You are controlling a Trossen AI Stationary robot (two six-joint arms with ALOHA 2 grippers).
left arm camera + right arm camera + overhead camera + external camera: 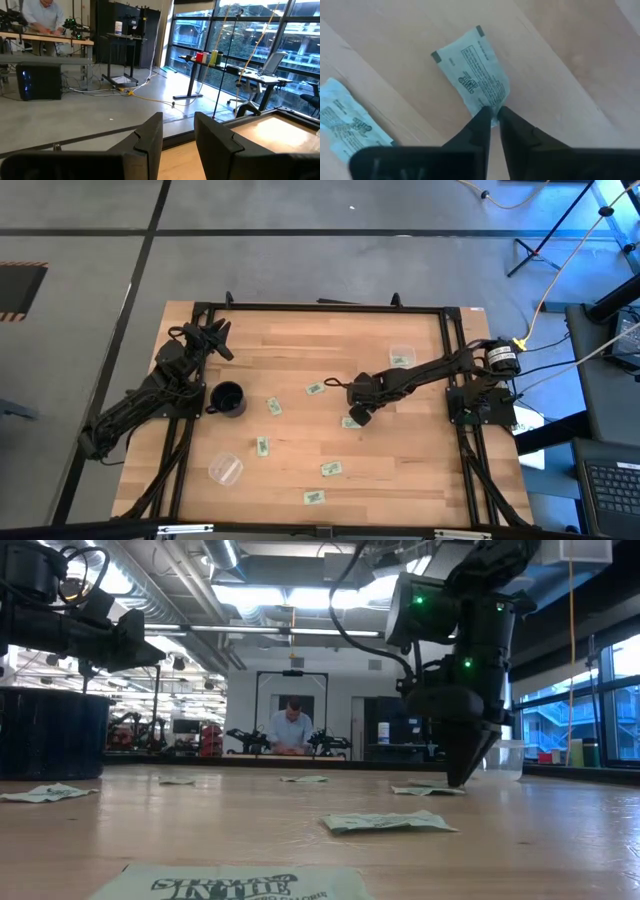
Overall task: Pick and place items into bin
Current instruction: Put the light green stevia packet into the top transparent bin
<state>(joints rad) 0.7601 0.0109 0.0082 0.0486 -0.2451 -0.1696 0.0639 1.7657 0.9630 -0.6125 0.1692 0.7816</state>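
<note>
Packet [472, 75] edge pinched by right gripper [492, 114]; black cup [228, 398] apart.

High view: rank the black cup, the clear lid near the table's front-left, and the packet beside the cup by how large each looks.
1. black cup and clear lid: they look about alike, so no order between them.
2. packet: clearly smallest.

My right pincer [353, 418] sits mid-table [400, 470], its tips on the edge of one packet [472, 80]. A second packet [347, 122] lies just beside it. The cup [228, 399] stands well off to its left, by my left pincer [218, 340]. A clear tub [402, 357] sits behind it.
</note>
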